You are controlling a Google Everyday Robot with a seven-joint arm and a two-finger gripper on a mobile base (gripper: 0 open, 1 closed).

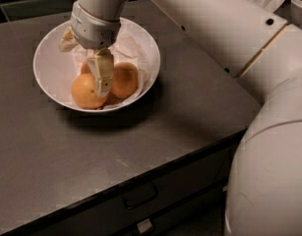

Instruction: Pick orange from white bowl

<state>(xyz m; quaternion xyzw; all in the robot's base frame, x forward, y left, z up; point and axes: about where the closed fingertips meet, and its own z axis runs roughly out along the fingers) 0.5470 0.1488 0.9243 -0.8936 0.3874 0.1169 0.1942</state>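
Tool (103, 82) is above the white bowl (48, 50), hanging from the wrist of the white arm (214, 28), which comes in from the right over the back of the bench (165, 127). The tool is open.

- orange (85, 91): just left of the tool tip and overlapped by it on its right edge, sitting low against the bowl's near wall.
- second orange (124, 80): just right of the tool and below it.
- third orange (84, 68): behind-left of the tool, mostly hidden.
- crumpled white paper (133, 45): lines the bowl, bunched up behind-right of the tool and against the far rim.

Clearance:
- The tool is above the two front oranges.
- The bowl's left half is open, away from the fruit.
- Bare bench in front and to the right of the bowl, out to the front edge running diagonally above the drawer handle (139, 196).
- The bench's right corner is near the robot body (268, 181).
- The bowl's far rim is near the bench's back edge.
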